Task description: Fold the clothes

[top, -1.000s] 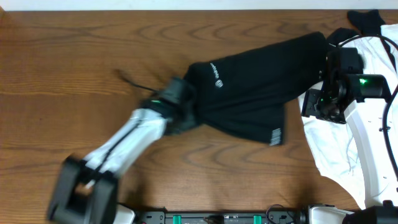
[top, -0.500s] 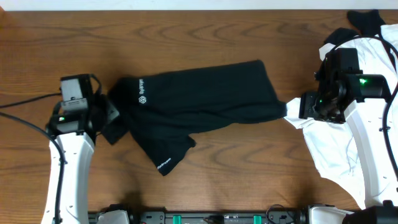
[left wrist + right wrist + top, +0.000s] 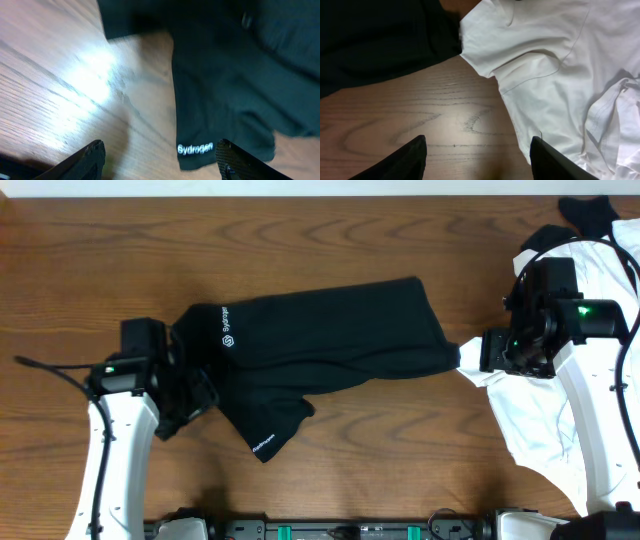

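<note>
Two arms work a wooden table (image 3: 100,240), shown from above and from each wrist. My left arm comes up from the near left edge, its forearm running away from me and its wrist turned right. This puts the left claw (image 3: 160,152) at the near left edge of the black shirt (image 3: 330,340). Its jaws stand wide apart and hold nothing. Between the fingers (image 3: 87,160) I see bare wood and, lying loose, the shirt's printed hem.

My right arm rises along the right edge and bends left at the wrist. The right claw (image 3: 479,145) hangs over bare wood, jaws spread and empty. It is just near of the spot where the shirt's right tip touches a white garment (image 3: 530,410).

The shirt lies across the middle of the table. Its logo end is to the left, its body runs right, and one flap trails toward the near side. A second black cloth (image 3: 590,210) sits at the far right corner.

Compared with a second ago, the shirt has gone from the right half to the middle, drawn there by the left claw. Since half a second ago it has not shifted. In that time the left wrist has come nearer and rightward, covering the small flap at the shirt's left edge. The right arm is unchanged.
</note>
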Robot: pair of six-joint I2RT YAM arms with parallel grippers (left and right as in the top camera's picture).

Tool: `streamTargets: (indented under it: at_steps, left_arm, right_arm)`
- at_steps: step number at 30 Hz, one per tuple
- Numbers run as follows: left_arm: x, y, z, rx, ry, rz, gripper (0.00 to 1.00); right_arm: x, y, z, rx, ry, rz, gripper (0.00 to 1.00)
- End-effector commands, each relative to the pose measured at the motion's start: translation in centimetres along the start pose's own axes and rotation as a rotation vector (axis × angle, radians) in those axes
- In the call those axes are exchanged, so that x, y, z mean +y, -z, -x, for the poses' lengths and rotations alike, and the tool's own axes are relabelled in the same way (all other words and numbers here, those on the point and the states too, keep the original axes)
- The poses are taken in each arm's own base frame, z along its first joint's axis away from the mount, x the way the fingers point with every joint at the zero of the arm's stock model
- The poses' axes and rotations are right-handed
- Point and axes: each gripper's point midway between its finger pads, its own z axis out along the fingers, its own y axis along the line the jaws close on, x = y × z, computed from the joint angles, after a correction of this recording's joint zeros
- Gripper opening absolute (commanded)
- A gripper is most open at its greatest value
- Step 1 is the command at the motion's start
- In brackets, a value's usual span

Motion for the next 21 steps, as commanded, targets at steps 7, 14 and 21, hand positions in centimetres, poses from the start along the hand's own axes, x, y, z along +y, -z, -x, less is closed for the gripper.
streamTargets:
  at_steps: [7,14,21]
  left_arm:
    - [0.5,-5.4,-4.1,0.102,-0.004,0.007,0.73]
    - [0.2,-8.3,-3.1,0.012,-0.056,-0.049,0.73]
    - [0.2,-9.3,-2.9,-0.019,-0.061,-0.068,0.74]
  right_arm:
    - [0.0,-0.1,0.0,0.001,0.012,0.003,0.65]
    - [0.0,-0.1,0.0,0.003,0.012,0.002,0.65]
    - [0.0,-0.1,0.0,0.003,0.012,0.003,0.66]
